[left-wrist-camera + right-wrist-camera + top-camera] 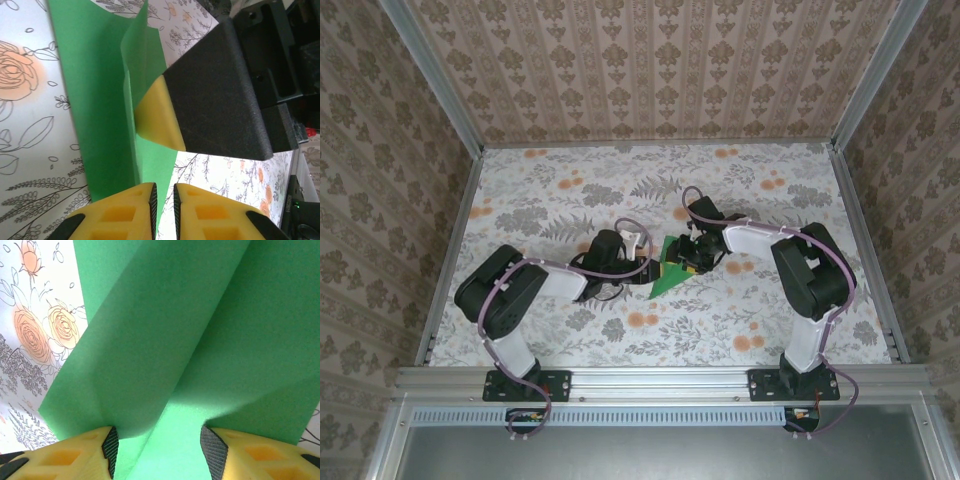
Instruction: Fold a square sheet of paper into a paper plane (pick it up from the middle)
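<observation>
The square sheet of paper (668, 270) is bright green, partly folded, and lies at the middle of the table between both grippers. My left gripper (648, 264) is at its left edge. In the left wrist view its yellow fingers (125, 210) stand a narrow slit apart, and the paper (95, 100) tapers into that slit. A raised flap stands against a yellow-tipped black finger (157, 117) of the right gripper. My right gripper (692, 258) stands open over the sheet. In the right wrist view its pads (110, 445) straddle a crease of the paper (165, 340), with a flap rising on the left side.
The floral tablecloth (620, 190) spreads wide around the sheet. Patterned walls and aluminium rails (860, 230) close in the back and sides. Both arm bases (520, 385) sit on the near rail.
</observation>
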{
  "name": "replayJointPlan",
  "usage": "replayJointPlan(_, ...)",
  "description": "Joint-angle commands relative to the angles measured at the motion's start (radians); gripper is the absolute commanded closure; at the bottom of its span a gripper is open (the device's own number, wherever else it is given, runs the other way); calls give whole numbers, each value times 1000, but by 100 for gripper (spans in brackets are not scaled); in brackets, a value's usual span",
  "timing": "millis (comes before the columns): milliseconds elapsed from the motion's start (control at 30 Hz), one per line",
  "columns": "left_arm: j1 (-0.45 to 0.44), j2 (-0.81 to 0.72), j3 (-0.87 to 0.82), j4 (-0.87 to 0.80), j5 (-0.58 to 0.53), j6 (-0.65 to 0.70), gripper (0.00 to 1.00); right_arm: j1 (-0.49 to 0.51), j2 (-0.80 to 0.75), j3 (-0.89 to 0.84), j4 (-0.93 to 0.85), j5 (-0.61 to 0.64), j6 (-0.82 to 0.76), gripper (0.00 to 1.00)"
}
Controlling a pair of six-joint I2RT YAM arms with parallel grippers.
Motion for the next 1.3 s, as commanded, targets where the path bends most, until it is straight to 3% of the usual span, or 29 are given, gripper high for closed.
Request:
replayJointPlan(0, -13, 20, 26, 55, 38, -15, 82, 5, 93, -31, -135, 133, 6, 46)
replayJointPlan(300, -25, 35, 75, -96, -32, 8, 90, 6, 121, -15, -164, 149, 25, 44)
replayJointPlan(733, -24, 77, 105, -167, -62, 9, 95, 9, 137, -11, -182, 180, 20, 46)
replayJointPlan(1267, -19, 82, 111, -172, -61, 16, 95, 23, 201, 11, -265, 278, 65, 61)
